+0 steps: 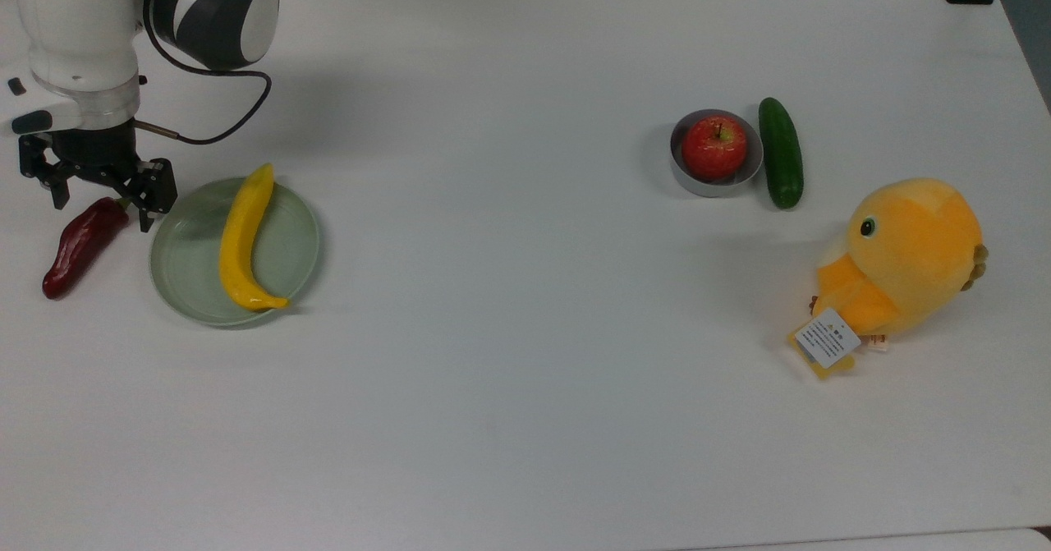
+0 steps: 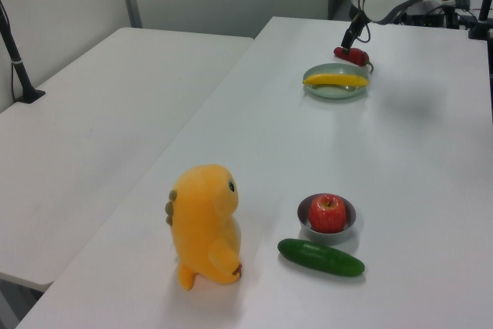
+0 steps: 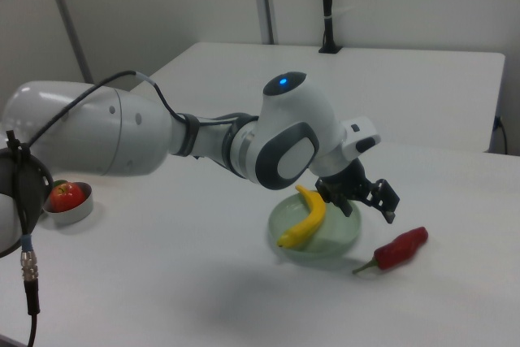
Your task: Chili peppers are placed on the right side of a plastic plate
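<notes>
The dark red chili pepper point(image 1: 78, 247) lies flat on the white table, just off the top view's left side of the pale green plastic plate point(image 1: 189, 276). In the right view the chili pepper point(image 3: 398, 249) rests to the right of the plate point(image 3: 337, 233). In the left view the chili pepper point(image 2: 352, 55) sits behind the plate point(image 2: 320, 92). My gripper point(image 1: 103, 204) hangs open over the pepper's stem end, its fingers apart and holding nothing. The gripper point(image 3: 364, 199) is raised a little above the table.
A yellow banana point(image 1: 242, 239) lies across the plate. Toward the top view's right stand a small grey bowl point(image 1: 698, 183) holding a red apple point(image 1: 714, 147), a dark green cucumber point(image 1: 780, 153) and an orange plush bird point(image 1: 903, 255).
</notes>
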Robot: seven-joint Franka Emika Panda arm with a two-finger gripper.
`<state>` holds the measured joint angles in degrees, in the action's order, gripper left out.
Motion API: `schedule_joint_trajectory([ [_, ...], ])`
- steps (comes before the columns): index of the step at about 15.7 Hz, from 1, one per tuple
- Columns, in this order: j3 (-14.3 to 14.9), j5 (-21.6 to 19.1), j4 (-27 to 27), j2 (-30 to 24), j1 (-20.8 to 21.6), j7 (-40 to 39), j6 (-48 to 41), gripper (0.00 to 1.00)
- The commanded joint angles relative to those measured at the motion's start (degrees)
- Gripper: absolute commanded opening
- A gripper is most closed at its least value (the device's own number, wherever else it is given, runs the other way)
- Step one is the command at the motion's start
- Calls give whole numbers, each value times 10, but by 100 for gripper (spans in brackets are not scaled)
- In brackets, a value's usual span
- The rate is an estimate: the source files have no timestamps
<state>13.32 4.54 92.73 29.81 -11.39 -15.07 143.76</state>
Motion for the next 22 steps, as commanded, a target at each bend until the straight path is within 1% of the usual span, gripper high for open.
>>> schedule_joint_trajectory([
  [1,-6,-10,9,-61,6,4,-119,100],
  [2,-17,-12,9,-80,6,5,-171,100],
  [3,-18,-19,9,-90,10,6,-197,100],
  [5,-19,-49,16,-119,16,7,-239,100],
  [7,-19,-68,42,-146,37,42,-247,100],
  [9,-22,-69,56,-165,60,103,-248,100],
  [11,-55,-68,75,-184,72,143,-248,100],
  [14,-110,-67,96,-213,81,160,-263,100],
  [16,-130,-65,96,-222,101,180,-284,100],
  [20,-188,-59,92,-229,105,219,-299,100],
  [22,-211,-42,91,-229,111,220,-327,100],
])
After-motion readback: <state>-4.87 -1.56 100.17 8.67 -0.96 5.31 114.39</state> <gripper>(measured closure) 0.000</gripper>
